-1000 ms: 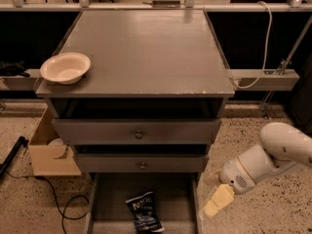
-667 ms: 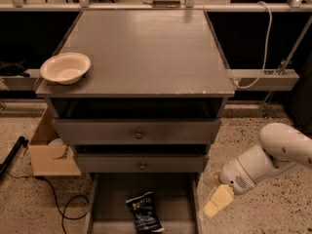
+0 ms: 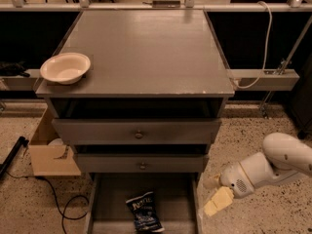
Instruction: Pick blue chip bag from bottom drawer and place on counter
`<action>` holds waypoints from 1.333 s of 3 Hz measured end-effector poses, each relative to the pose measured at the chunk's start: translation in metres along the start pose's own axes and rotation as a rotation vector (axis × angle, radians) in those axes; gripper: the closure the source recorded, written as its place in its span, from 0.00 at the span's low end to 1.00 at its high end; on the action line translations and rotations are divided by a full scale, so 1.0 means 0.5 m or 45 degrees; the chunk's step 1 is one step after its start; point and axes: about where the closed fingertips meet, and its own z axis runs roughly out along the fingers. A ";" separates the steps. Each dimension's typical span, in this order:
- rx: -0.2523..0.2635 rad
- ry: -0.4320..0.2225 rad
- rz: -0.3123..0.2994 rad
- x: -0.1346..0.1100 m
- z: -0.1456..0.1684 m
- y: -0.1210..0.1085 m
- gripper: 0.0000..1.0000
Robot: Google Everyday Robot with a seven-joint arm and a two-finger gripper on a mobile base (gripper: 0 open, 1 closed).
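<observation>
The jaws appear to stand apart with nothing between them. The gripper [image 3: 211, 196] hangs low on the right of the cabinet, just outside the right wall of the bottom drawer [image 3: 108, 201] and level with its opening, its pale fingers aimed left and down towards the drawer. The white arm [image 3: 273, 167] reaches in from the right edge.

The drawer is pulled out, and the blue chip bag [image 3: 143, 211] lies flat on its grey floor, a little right of the middle, white lettering up, its long side running roughly front to back. It is apart from both side walls and near the gripper, but not touched.

The two knobbed drawers [image 3: 139, 133] above look shut. The counter [image 3: 146, 48] carries a pale bowl [image 3: 66, 67] at its front left corner. A cardboard box [image 3: 51, 152] sits on the floor to the left.

The bag should be light, soft and puffy, with slick, crinkly foil that gives under pressure and may slide. A pinch across the narrow width, near the middle, looks safest; squeezing hard would crush the chips, and a grip on a sealed end may let it swing or slip.
</observation>
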 end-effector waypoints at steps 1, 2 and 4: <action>-0.026 -0.048 0.004 0.006 0.020 0.003 0.00; -0.052 -0.067 0.008 0.003 0.048 0.000 0.00; -0.097 -0.106 0.034 0.005 0.113 -0.001 0.00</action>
